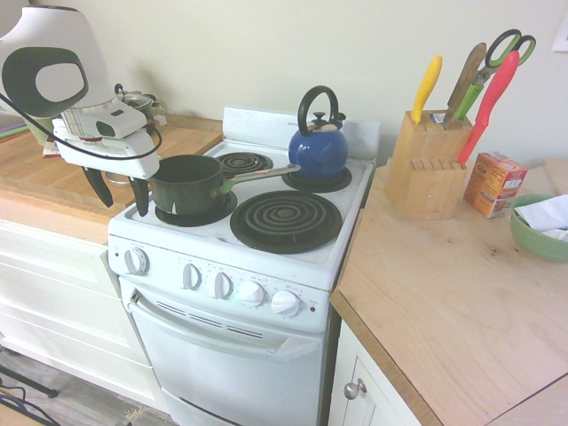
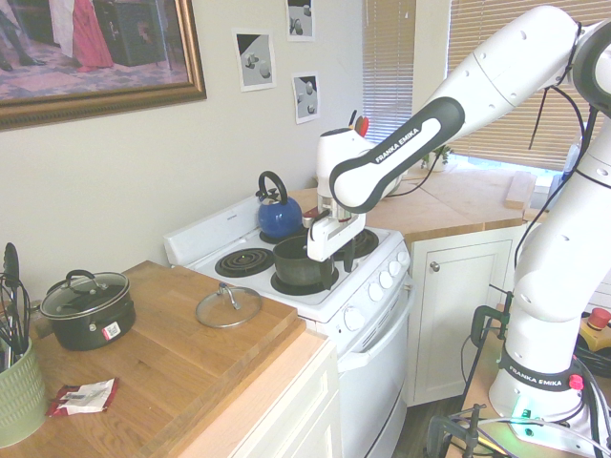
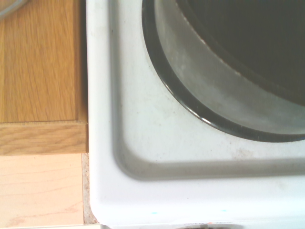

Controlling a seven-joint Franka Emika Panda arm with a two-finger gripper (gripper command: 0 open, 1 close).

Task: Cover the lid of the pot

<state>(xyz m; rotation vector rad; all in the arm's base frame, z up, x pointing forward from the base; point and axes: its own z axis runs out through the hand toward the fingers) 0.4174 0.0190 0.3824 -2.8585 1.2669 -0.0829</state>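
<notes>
A small kitchen holds a white stove [image 2: 315, 286] set between two wooden desks, and the desk [image 2: 153, 372] beside the stove's front burner is where the coming move begins. Nearest in the second exterior view, a crumpled wrapper [image 2: 84, 396] lies on that desk, then a dark two-handled pot [image 2: 88, 307] with its own cover, well apart from the stove. The lid [image 2: 228, 306] lies flat on the same desk near its stove-side edge, loop handle up, with bare wood all round it. Beyond it the pot [image 1: 188, 185] sits open on the front burner, its long handle [image 1: 262, 174] pointing across the stove toward the blue kettle [image 1: 318, 146] at the back. The hand [image 1: 119, 193] hangs just beside the pot, over the stove's corner next to the desk, pointing down, its fingers spread and holding nothing. So the lid lies off to the hand's desk side, away from the pot; reaching it likely means a short sideways travel over the stove's edge, then a descent onto the loop. The return path looks open, though the pot's rim and long handle stand close by. A knife block [image 1: 428, 161] stands on the far desk, well clear.
</notes>
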